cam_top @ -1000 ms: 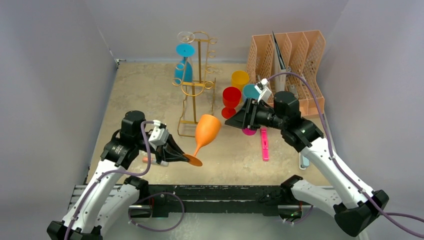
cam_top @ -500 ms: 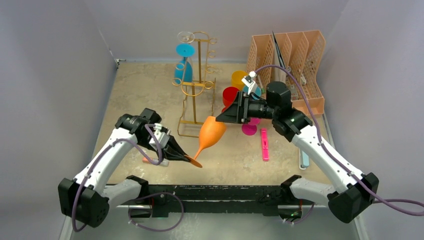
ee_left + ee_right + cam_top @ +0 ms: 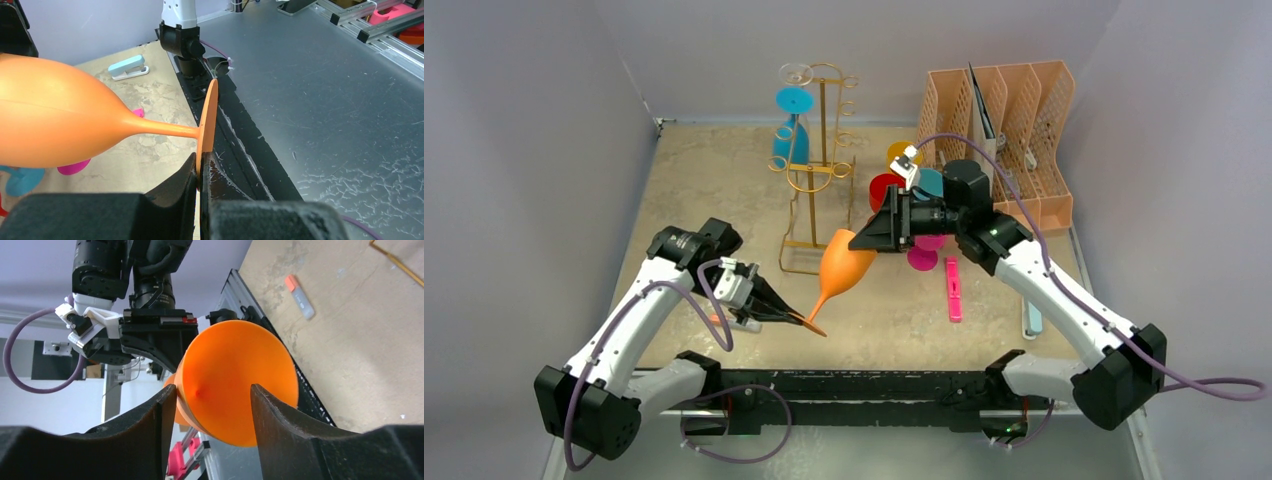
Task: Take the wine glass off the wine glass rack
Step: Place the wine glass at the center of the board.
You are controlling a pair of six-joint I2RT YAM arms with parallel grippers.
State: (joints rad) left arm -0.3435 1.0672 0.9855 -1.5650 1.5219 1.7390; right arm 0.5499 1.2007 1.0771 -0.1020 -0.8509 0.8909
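Observation:
An orange wine glass (image 3: pixel 844 262) hangs tilted above the table, off the gold wire wine glass rack (image 3: pixel 824 170) behind it. My left gripper (image 3: pixel 799 318) is shut on the edge of its flat foot (image 3: pixel 209 117); the stem and bowl (image 3: pixel 50 125) stick out to the left in the left wrist view. My right gripper (image 3: pixel 861 240) is open at the mouth of the bowl (image 3: pixel 235 385). Its fingers (image 3: pixel 165 405) straddle the rim, one inside the bowl and one outside. A blue glass (image 3: pixel 789 135) and a clear one (image 3: pixel 795 73) hang on the rack.
Red (image 3: pixel 886 195), yellow (image 3: pixel 904 155), teal and pink cups stand right of the rack. A peach file organiser (image 3: pixel 1004 110) is at the back right. A pink bar (image 3: pixel 952 288), a pale blue stapler (image 3: pixel 1029 320) and an orange highlighter (image 3: pixel 300 296) lie on the table.
My right gripper has swung left until it reached the bowl's mouth. My left arm has shifted, keeping its hold on the foot; the glass has moved slightly right.

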